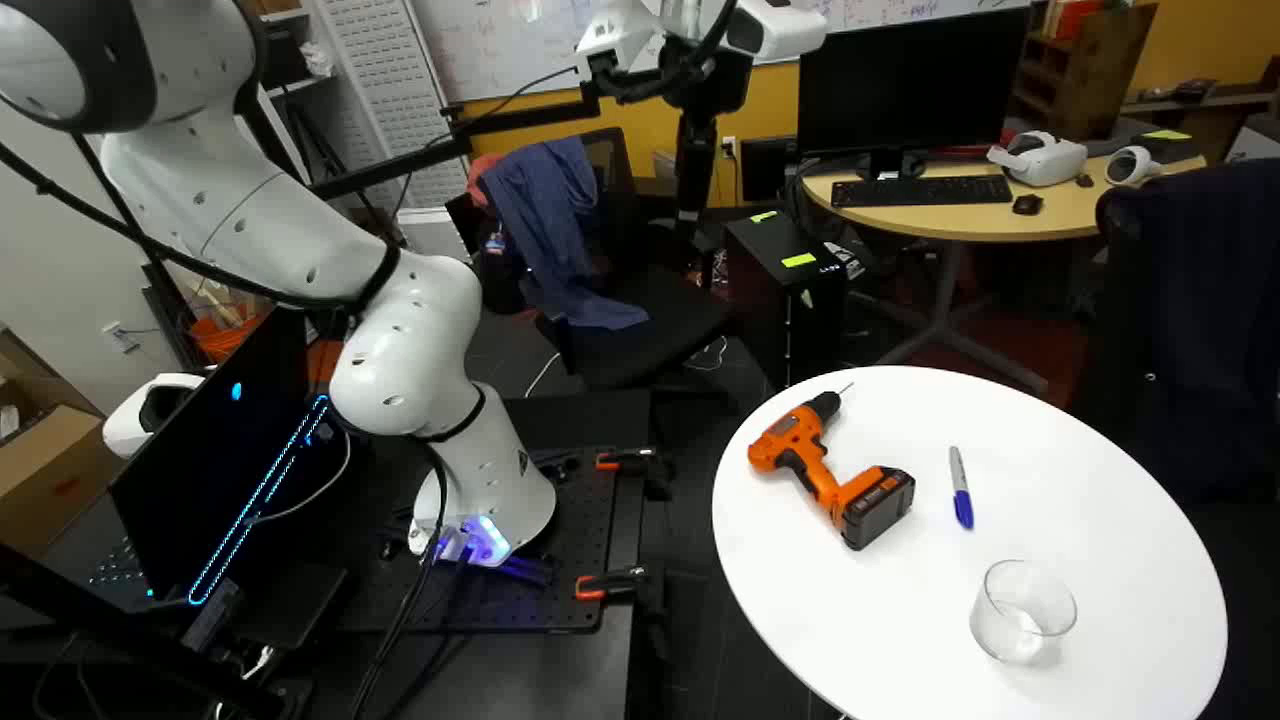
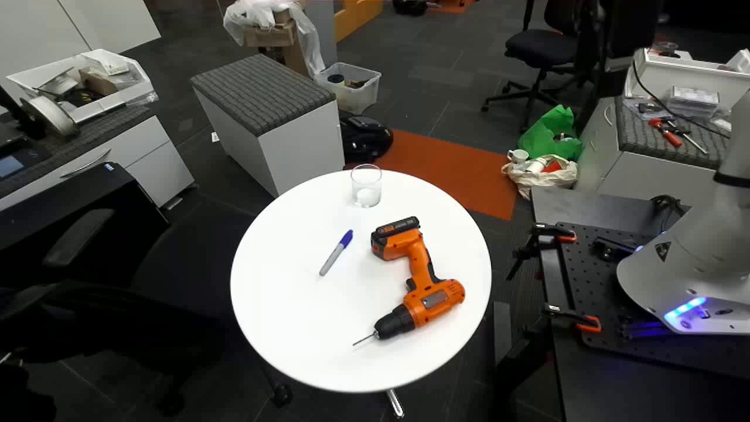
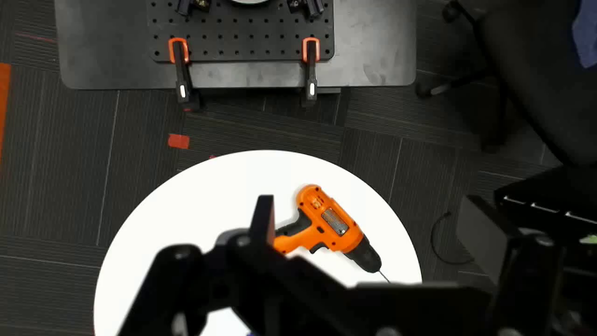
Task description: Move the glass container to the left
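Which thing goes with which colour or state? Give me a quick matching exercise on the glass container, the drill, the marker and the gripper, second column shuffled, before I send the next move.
Things
1. glass container
2. drill
3. marker
4. gripper

Colour or state
A. grey and blue
B. jaws spread apart
C. clear, standing upright
D. orange and black

Right pairs: 1-C, 2-D, 3-A, 4-B

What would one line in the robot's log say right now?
gripper: open, holding nothing | glass container: upright on white table, ungrasped | orange drill and marker: same table, lying apart
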